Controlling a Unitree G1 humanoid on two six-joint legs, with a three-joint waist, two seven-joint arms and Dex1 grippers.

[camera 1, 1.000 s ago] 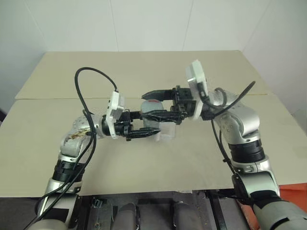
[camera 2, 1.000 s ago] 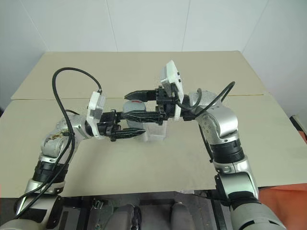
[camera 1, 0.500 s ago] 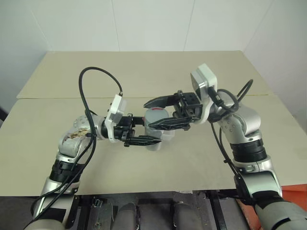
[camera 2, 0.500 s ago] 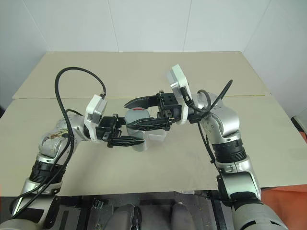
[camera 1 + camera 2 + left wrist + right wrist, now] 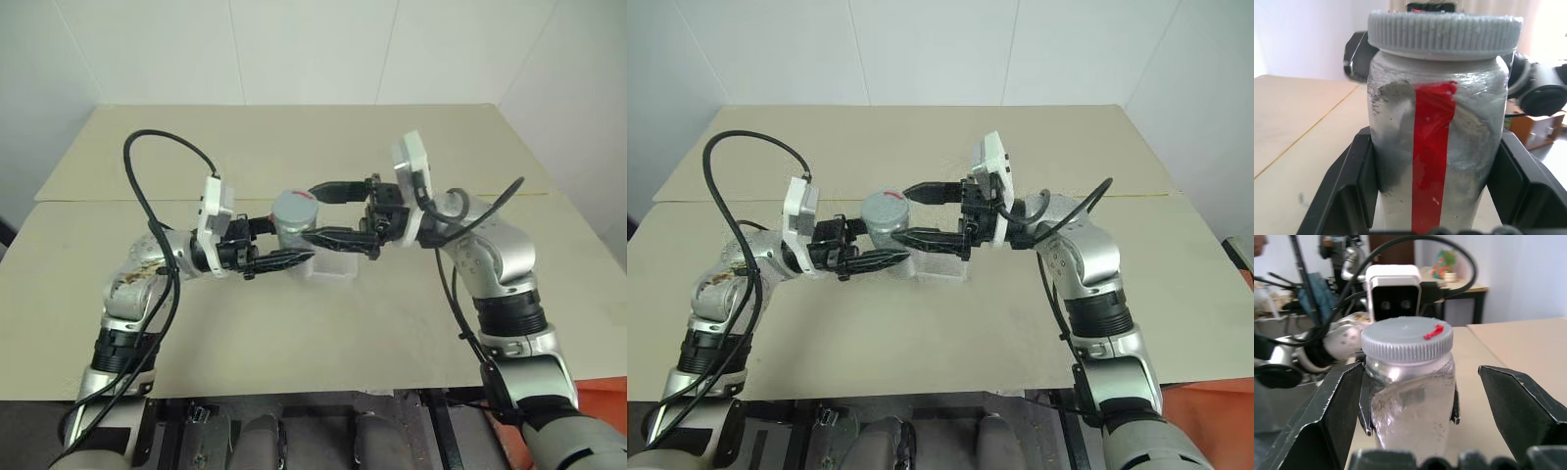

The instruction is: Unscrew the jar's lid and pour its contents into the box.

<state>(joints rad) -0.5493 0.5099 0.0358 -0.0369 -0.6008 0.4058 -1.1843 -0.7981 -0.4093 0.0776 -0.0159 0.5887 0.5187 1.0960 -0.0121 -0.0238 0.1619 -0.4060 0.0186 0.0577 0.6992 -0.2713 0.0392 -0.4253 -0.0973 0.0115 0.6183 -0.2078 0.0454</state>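
A: What is hidden or hard to make out?

B: The box (image 5: 331, 266) is translucent and sits on the table (image 5: 294, 333) behind and below the 2 grippers, so its walls are faint and partly covered by the black fingers. In the left wrist view the jar's base is cut off by the gripper body. What fills the jar cannot be told through its silvery, smeared wall.

A: And the hands?

B: The left gripper (image 5: 284, 242) is clamped on the jar (image 5: 294, 220), 1 finger (image 5: 1352, 181) pressed against each side of its body, below the lid. The right gripper (image 5: 318, 211) has its 2 fingers spread wide; in the right wrist view they stand clear on either side of the jar's body, with gaps showing, touching nothing.

A: Which way does the jar point?

B: It stands upright, long axis vertical, lid on top and screwed on. A red stripe (image 5: 1431, 156) runs down its side, facing the left wrist camera, and a small red mark sits on the lid's top. The jar is held in the air above the table, between the 2 grippers, just beside the box on the robot's left of it.
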